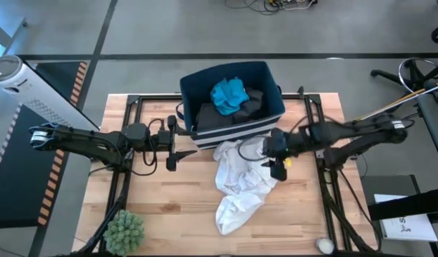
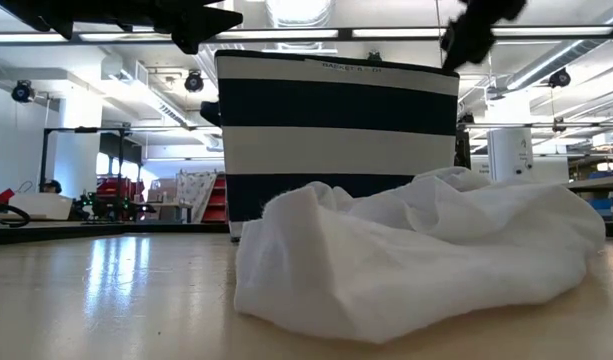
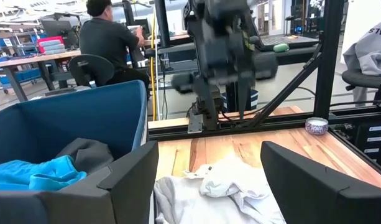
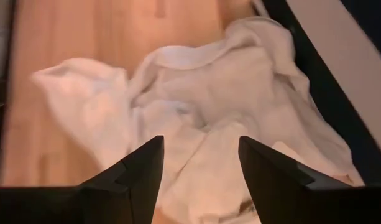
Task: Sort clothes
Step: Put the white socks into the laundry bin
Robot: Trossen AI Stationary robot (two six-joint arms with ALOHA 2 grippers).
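The white garment (image 1: 241,184) lies crumpled on the tabletop (image 1: 168,207) against the striped bin (image 1: 233,128), soft and floppy (best pinched at a raised fold), with the right gripper (image 4: 199,158) above it and the left gripper (image 3: 209,171) nearby, both jaws parted and empty.

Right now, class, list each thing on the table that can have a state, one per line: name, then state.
Large white fabric garment: crumpled on the wooden table, in front of the bin, held by neither gripper.
Navy fabric bin with white stripes: upright, open-topped, holding clothes.
Teal garment: bunched on top inside the bin.
Dark grey garment: lying in the bin under the teal one.
Left gripper: open, empty, beside the bin.
Right gripper: open, empty, above the white garment.
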